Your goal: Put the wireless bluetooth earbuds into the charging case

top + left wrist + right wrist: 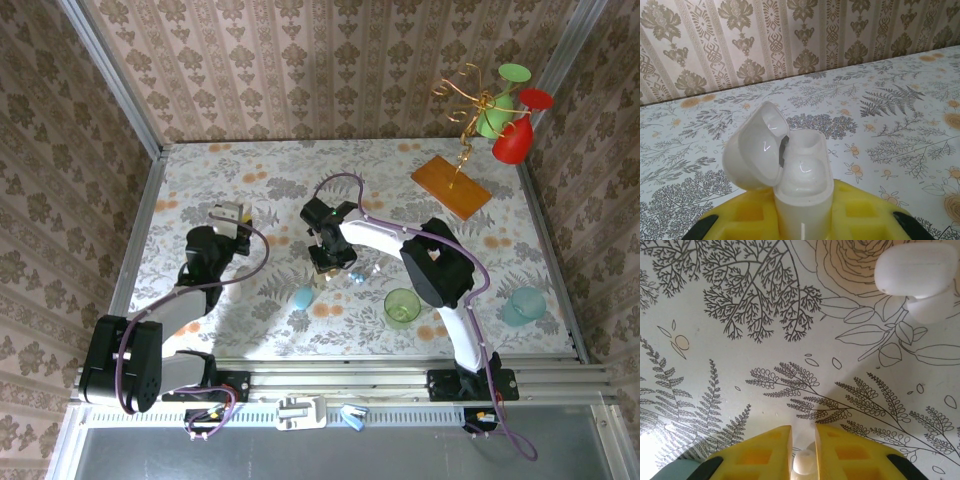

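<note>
A: Right wrist view first: what has the right gripper [803, 434] got?

B: Its yellow jaws stand a sliver apart, pointing down at the tablecloth [740, 365], and a white earbud [805, 463] fills the gap between them. I cannot tell whether it is pinched, or how firmly.

A: And where should it go?

B: Into the open white charging case [805, 170], I'd judge. The left gripper [232, 220] is clamped on its lower body. The lid is swung back to one side and the wells are bare.

A: Which way from the claw?

B: In the top external view the charging case lies to the robot's left of the right gripper and slightly farther from the bases. The two are well apart, with bare cloth between them. A light-blue case [302, 298] lies nearer on the cloth, to the near-left.

A: And its axis?

B: The long axis stands upright across the left fingers, with the mouth facing up. So the white earbud would need to travel leftward and enter from above. The right arm is to carry it and the left only presents the case.
</note>
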`<state>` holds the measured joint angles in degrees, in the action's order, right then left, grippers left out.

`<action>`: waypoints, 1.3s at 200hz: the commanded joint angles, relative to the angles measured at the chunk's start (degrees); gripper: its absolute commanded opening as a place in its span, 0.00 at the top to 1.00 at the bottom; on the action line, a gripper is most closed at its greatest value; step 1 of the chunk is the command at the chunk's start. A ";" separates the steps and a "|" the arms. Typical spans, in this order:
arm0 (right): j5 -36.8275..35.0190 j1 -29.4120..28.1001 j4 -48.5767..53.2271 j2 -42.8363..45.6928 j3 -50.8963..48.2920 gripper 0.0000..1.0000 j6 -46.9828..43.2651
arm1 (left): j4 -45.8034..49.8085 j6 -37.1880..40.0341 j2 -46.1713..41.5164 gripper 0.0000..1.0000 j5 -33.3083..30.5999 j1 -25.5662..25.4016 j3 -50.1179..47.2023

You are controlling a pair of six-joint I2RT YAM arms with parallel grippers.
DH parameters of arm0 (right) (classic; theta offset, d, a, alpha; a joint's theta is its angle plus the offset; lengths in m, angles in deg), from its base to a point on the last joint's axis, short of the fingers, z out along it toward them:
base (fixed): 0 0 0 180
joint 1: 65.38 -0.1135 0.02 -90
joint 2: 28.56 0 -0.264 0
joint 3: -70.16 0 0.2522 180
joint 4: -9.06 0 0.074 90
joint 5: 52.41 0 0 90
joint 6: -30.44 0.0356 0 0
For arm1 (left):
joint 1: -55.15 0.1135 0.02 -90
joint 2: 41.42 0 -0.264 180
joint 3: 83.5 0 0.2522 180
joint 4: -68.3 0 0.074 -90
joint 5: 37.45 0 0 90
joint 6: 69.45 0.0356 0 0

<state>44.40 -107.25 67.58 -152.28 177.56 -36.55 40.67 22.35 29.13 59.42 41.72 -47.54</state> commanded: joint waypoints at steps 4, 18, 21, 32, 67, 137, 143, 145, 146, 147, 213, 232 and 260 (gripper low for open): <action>-1.00 -0.98 -0.34 4.54 -1.67 0.77 -2.21 | -1.95 1.33 -1.23 1.00 0.33 -0.18 -0.51; -2.88 -1.43 -1.51 6.71 -3.25 0.73 -2.67 | -2.04 1.23 -1.11 1.00 0.33 -0.19 -0.49; -3.38 -1.50 -1.75 7.21 -3.61 0.72 -2.76 | -2.15 1.17 -1.04 1.00 0.37 -0.18 -0.47; -5.07 -1.90 -2.38 8.54 -4.79 0.67 -3.23 | -2.37 1.10 -0.94 1.00 0.42 -0.17 -0.49; -8.79 -3.99 -2.37 10.45 -6.90 0.59 -6.35 | -2.51 1.10 -0.76 1.00 0.51 -0.19 -0.49; -17.14 -7.56 5.77 3.30 -0.60 0.60 -6.26 | -2.65 1.01 -0.58 1.00 0.64 -0.18 -0.31; -17.37 -7.76 5.95 2.87 -0.49 0.61 -6.30 | -2.56 1.08 -0.66 1.00 0.64 -0.19 -0.24; -17.43 -7.81 6.00 2.80 -0.40 0.61 -6.31 | -2.56 1.05 -0.67 1.00 0.67 -0.15 -0.18; -17.43 -7.84 6.03 2.71 -0.31 0.61 -6.31 | -2.56 1.03 -0.67 1.00 0.68 -0.17 -0.20; -17.44 -7.86 6.08 2.66 -0.26 0.61 -6.31 | -2.56 1.06 -0.67 1.00 0.68 -0.18 -0.21; -18.32 -8.11 6.84 -0.20 0.15 0.72 -6.50 | -2.76 0.92 0.03 1.00 0.86 -0.16 0.14; -18.89 -8.06 7.27 -0.11 0.44 0.73 -6.50 | -2.91 0.88 0.03 1.00 0.86 -0.19 0.13; -20.42 -8.02 6.37 2.65 0.04 0.72 -5.41 | -2.88 0.90 -0.40 1.00 0.76 -0.24 -0.13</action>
<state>27.04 -115.16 72.65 -151.54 176.56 -42.89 39.97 22.35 29.13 59.42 41.72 -47.65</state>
